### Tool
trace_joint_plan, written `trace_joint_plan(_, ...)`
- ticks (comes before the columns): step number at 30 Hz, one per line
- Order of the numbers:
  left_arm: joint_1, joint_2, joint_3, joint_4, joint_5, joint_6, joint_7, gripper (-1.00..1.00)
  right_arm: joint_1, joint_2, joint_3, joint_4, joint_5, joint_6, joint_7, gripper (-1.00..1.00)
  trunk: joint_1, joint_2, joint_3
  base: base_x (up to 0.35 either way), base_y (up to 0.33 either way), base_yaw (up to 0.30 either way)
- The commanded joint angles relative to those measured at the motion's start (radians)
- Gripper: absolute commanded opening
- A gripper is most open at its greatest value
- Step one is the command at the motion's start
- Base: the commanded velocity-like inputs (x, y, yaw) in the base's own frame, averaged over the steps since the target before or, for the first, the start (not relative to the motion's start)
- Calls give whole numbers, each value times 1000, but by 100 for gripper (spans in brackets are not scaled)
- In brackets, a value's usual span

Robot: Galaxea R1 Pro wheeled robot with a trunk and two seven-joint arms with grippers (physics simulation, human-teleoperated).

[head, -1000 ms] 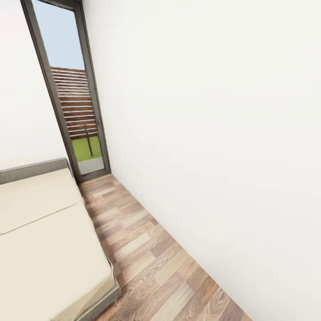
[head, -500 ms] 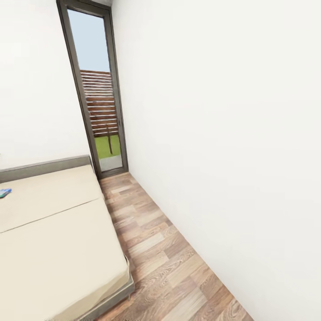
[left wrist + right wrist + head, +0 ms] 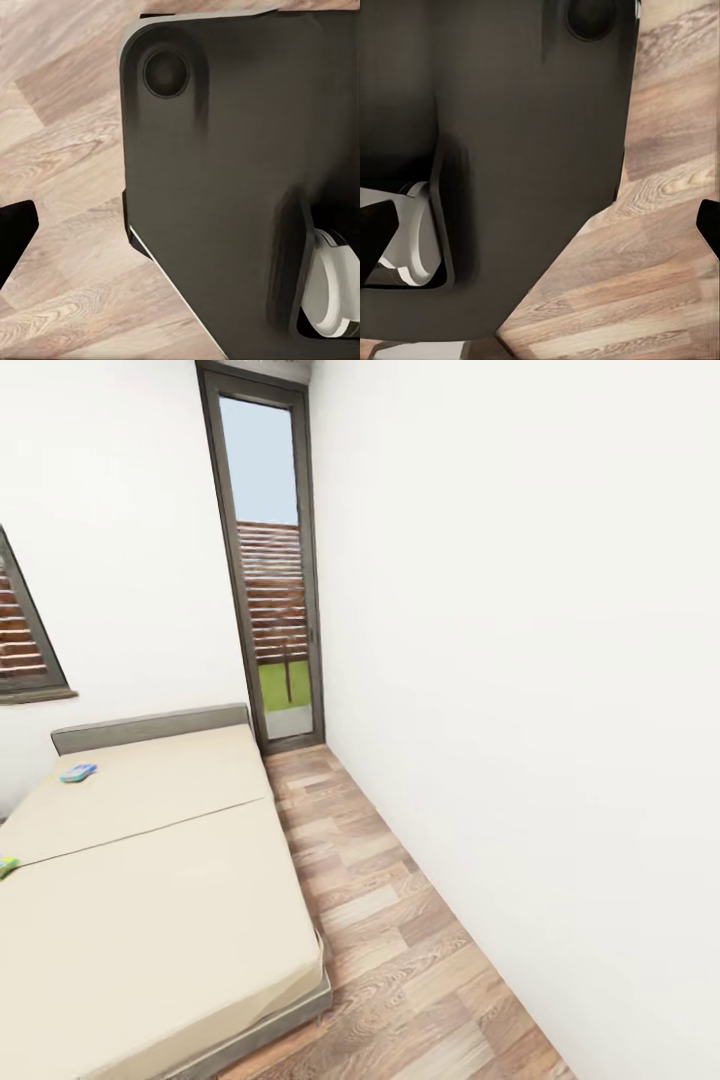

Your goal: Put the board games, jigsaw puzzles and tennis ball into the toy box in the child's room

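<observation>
A: Walls first. White wall (image 3: 520, 660) fills the head view from 12 round to 5 o'clock, a second white wall (image 3: 130, 560) sits at 10 to 11.
B: Floor?
A: Wood-plank floor (image 3: 400, 940), a strip running from 12 o'clock centre down to 5 o'clock, between the bed and the near wall.
B: Bed position?
A: Bed (image 3: 150, 900) at 7 to 9 o'clock, beige mattress in two sections, grey headboard (image 3: 150, 728) against the far wall.
B: Window?
A: Tall dark-framed window (image 3: 270, 560) at 11 to 12 o'clock, slatted fence and grass outside. Second window (image 3: 20, 640) cut by the frame edge at 9 o'clock.
B: Any toys?
A: Blue board game (image 3: 77, 772) flat on the far mattress section, near the headboard, about 9 o'clock. A small green-yellow thing (image 3: 6, 866) on the bed at the frame edge, roughly 8 o'clock, mostly cropped, can't say what it is.
B: Grippers?
A: Left wrist view: dark robot base (image 3: 225, 172) over the planks, one dark fingertip (image 3: 15, 232) at the frame edge. Right wrist view: same base (image 3: 510, 150), dark fingertips (image 3: 375, 232) at both edges. Jaw opening can't be told on either side, and no object shows at those tips.
</observation>
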Motion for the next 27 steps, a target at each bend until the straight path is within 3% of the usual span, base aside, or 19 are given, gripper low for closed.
trace_joint_plan(1, 0, 0, -1, 0, 0, -11, 0, 100, 0, 0, 1, 0, 1, 0, 0, 100, -4, 7, 2, 0, 0, 273)
trace_joint_plan(7, 0, 0, -2, 0, -1, -52, 0, 100, 0, 0, 1, 0, 1, 0, 0, 100, -27, 49, 21, 0, 0, 273)
trace_joint_plan(27, 0, -1, -2, 0, -1, -61, 0, 100, 0, -1, 2, 0, 0, 0, 0, 100, -103, 189, 84, 0, 0, 273)
